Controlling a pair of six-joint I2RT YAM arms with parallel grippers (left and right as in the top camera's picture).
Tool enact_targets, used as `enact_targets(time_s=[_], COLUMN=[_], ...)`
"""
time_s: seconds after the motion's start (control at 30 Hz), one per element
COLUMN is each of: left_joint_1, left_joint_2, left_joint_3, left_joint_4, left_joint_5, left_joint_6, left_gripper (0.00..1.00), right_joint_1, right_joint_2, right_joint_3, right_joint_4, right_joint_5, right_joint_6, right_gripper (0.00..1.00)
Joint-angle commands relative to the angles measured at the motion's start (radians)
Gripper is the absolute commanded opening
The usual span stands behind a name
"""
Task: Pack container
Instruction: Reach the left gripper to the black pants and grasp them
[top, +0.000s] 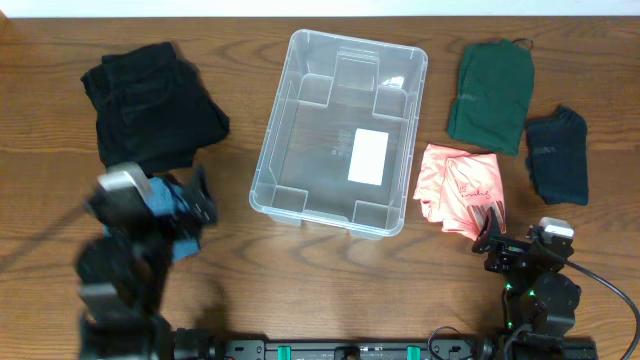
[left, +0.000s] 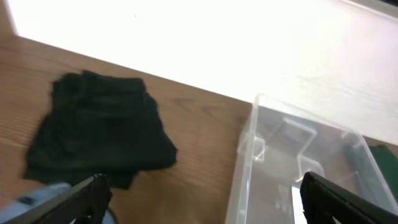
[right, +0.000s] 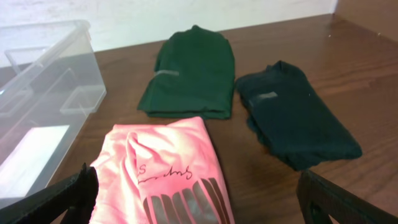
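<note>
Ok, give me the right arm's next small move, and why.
Probably lower the right gripper onto the pink garment: its jaws stand open right at that garment's near edge, and the container beside it holds no clothes yet.

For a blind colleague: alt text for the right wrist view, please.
A folded pink garment lies before the open right gripper; a green garment and a dark garment lie behind it, the clear container at left.
</note>
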Motion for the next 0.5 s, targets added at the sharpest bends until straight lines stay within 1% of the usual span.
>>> enact_targets(time_s=[0.0, 0.1, 0.17, 0.23, 0.3, 0.37, 0.43, 0.47], left_joint_1=[0.039, 0.1, 0.148, 0.177, 0.18, 0.18, 0.18, 0.183], left_joint_2=[0.222, 0.422, 0.543, 0.636, 0.692, 0.72, 0.729, 0.734], left_joint_3=[0.267, 0.509, 0.665, 0.792, 0.868, 0.892, 0.892, 0.891], left_joint_4=[-0.094, -0.216, -0.286, -0.336, -0.38, -0.408, -0.433, -0.441], left_joint_5=[-0.07, -0.07, -0.068, -0.023, 0.039, 0.064, 0.058, 0.025], left_joint_6=[0.113, 0.221, 0.233, 0.229, 0.226, 0.222, 0.223, 0.222], left_gripper=[0.98, 0.98, 0.98, 0.98, 0.98, 0.98, 0.98, 0.98], right_joint_1=[0.011, 0.011, 0.011, 0.011, 0.011, 0.011, 0.011, 0.011], right_joint_2=[-0.001, -0.001, -0.001, -0.001, -0.001, -0.001, -0.001, -0.001], right_joint_3=[-0.003, -0.003, -0.003, -0.003, -0.003, -0.003, -0.003, -0.003], right_joint_4=[0.001, 0.001, 0.001, 0.001, 0.001, 0.001, 0.001, 0.001], right_joint_5=[0.003, 0.003, 0.003, 0.003, 0.003, 0.003, 0.003, 0.003], right_joint_6=[0.011, 0.011, 0.011, 0.011, 0.011, 0.011, 0.011, 0.011], right_gripper=[0.99, 0.99, 0.99, 0.99, 0.99, 0.99, 0.99, 0.99])
